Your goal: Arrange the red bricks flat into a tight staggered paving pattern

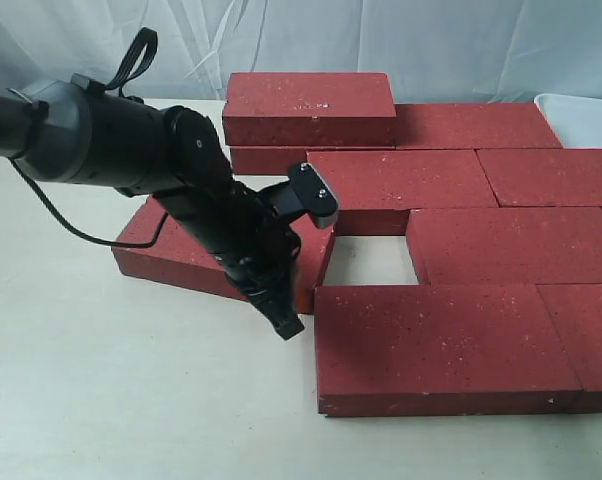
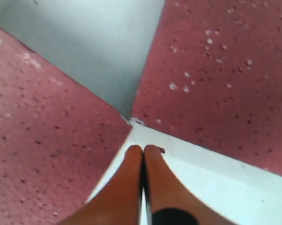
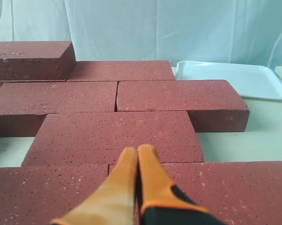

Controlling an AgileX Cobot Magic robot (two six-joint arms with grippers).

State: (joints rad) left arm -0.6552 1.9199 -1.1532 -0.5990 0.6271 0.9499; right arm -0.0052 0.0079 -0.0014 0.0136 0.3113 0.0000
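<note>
The red bricks (image 1: 441,340) lie flat on the pale table (image 1: 131,420), most of them set in staggered rows on the right of the exterior view, with a patch of table showing through the middle (one stacked brick (image 1: 309,105) sits on top of the back row). A skewed brick (image 1: 151,245) lies at an angle at the left edge of the paving, partly under the left arm (image 1: 111,140). The left gripper (image 1: 285,322), jaws pressed together on nothing, points down beside that brick's near corner and the front row. The right gripper (image 3: 137,151), likewise closed and empty, hangs over the paved rows. A white tray (image 3: 234,77) rests behind the bricks
</note>
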